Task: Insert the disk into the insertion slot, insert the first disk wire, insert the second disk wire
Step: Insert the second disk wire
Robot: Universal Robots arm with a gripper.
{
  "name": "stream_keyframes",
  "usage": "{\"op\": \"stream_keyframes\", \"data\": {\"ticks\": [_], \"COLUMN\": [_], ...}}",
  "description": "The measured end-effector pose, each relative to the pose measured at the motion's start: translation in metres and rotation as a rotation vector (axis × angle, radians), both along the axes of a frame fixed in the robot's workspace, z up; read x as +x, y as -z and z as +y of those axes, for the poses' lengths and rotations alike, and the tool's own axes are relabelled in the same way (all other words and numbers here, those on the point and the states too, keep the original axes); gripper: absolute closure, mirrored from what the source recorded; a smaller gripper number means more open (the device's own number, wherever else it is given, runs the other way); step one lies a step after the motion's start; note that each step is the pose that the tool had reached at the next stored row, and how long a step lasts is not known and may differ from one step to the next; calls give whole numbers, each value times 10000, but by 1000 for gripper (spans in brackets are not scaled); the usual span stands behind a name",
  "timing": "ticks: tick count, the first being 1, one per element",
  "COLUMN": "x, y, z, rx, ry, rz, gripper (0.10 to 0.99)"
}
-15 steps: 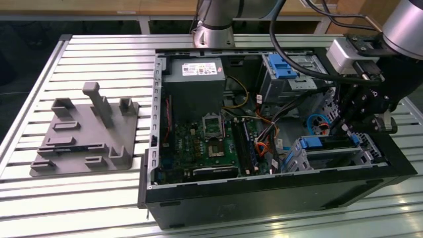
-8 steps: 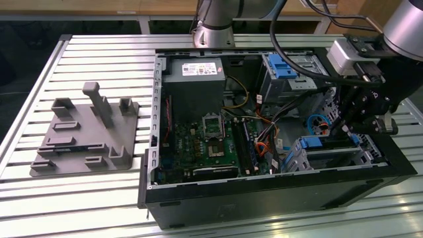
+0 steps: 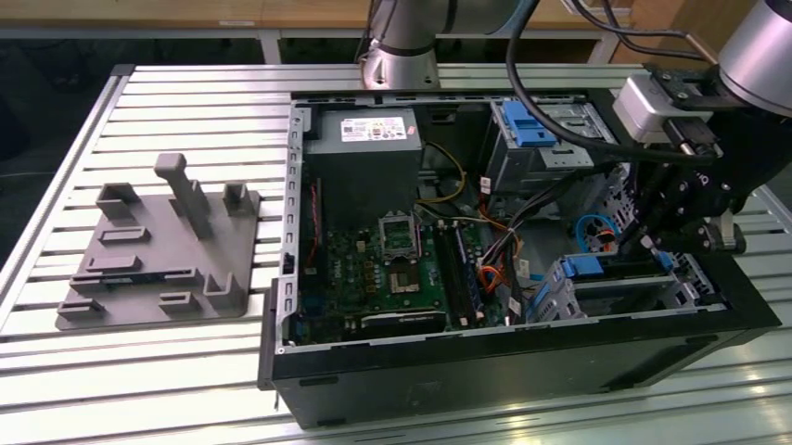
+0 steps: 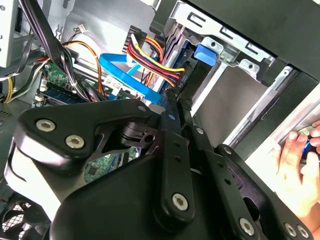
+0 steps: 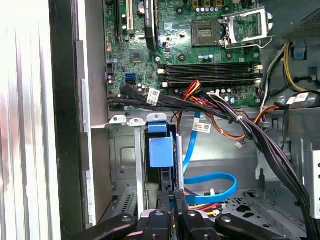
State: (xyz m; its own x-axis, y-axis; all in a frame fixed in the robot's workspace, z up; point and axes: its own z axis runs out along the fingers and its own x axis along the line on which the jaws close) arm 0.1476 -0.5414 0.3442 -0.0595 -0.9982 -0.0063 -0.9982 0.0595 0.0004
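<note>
The disk (image 3: 609, 272) stands on edge inside the insertion slot (image 3: 700, 284), the low silver cage at the case's corner on the exterior view's right. Its blue carrier tab (image 5: 161, 150) sticks out between the cage rails (image 5: 125, 160). My gripper (image 3: 652, 243) hangs right over the disk. In both wrist views the black fingers (image 5: 166, 216) lie close together, with my gripper (image 4: 172, 100) at a black plug (image 4: 179, 82) carrying red, yellow and black wires. A flat blue wire (image 5: 215, 182) loops beside it. Whether either wire is seated in the disk is hidden.
The open computer case (image 3: 495, 362) lies on a slatted metal table. Inside are the motherboard (image 3: 384, 269), a grey power supply (image 3: 363, 139) and a taller bay with a blue latch (image 3: 539, 125). A grey fixture (image 3: 155, 250) sits outside. A hand (image 4: 295, 165) shows beyond the case.
</note>
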Motion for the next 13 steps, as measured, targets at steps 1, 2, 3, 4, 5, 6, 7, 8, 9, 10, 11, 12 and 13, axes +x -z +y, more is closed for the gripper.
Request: {"op": "stream_keyframes", "data": {"ticks": [1, 2, 3, 4, 5, 6, 7, 8, 9, 10, 11, 12, 13], "x": [0, 0, 3, 5, 6, 8, 10, 11, 12, 13, 14, 14, 14], "y": [2, 4, 10, 13, 15, 16, 17, 19, 21, 23, 25, 27, 29], "z": [0, 0, 0, 0, 0, 0, 0, 0, 0, 0, 0, 0, 0], "rx": [1, 1, 1, 0, 1, 1, 1, 2, 2, 2, 2, 2, 2], "ry": [0, 0, -1, -1, 0, -1, -1, -1, 0, -1, 0, 0, 0], "rz": [1, 2, 7, 12, 15, 19, 23, 26, 30, 33, 34, 36, 37], "gripper": [929, 929, 929, 929, 929, 929, 929, 929, 929, 929, 929, 929, 929]}}
